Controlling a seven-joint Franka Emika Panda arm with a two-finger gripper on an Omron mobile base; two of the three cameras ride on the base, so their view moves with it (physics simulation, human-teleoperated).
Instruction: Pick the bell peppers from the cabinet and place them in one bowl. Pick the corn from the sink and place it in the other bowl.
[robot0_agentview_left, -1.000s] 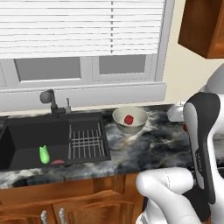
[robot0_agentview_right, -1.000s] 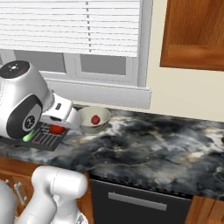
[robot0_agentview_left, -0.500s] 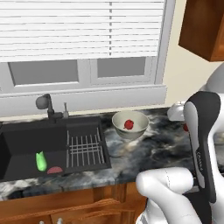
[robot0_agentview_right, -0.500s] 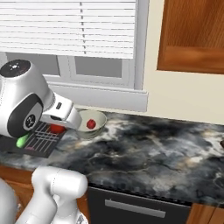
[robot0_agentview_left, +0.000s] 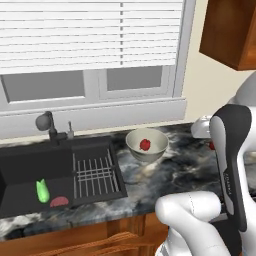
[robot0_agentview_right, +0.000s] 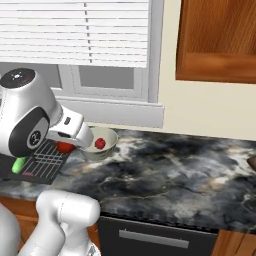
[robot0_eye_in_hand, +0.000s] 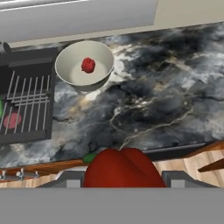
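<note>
The two-finger gripper (robot0_eye_in_hand: 120, 186) is clamped on a glossy, lumpy red bell pepper (robot0_eye_in_hand: 120, 168), which bulges up between the finger housings at the bottom of the hand view. The hand hangs high over the near edge of the dark marbled stone counter (robot0_eye_in_hand: 166, 100), well short of the target.

That target, the deep pale grey-beige bowl (robot0_eye_in_hand: 70, 74), sits on the counter just right of the matte black sink (robot0_agentview_left: 25, 170), under the window. Inside it lies the other small red pepper (robot0_eye_in_hand: 88, 65), so one is home and one is in the air.

Down in the basin, the bright green oblong piece of corn (robot0_agentview_left: 42, 191) rests at the near left, just beside a flat reddish-pink disc (robot0_agentview_left: 59, 202), with the ribbed wire drain rack (robot0_agentview_left: 95, 175) to their right. The corn is untouched. The warm reddish-brown wall cabinet (robot0_agentview_right: 220, 40) hangs up at the right.

Now the risks. The bowl is far and left of the hand, so letting go from here would drop the pepper on bare counter, and it looks round enough to roll off. Releasing from too high over the bowl could bounce it out, or knock the first pepper. And coming in low, the hand might clip the rim and shove the bowl toward the sink edge.
</note>
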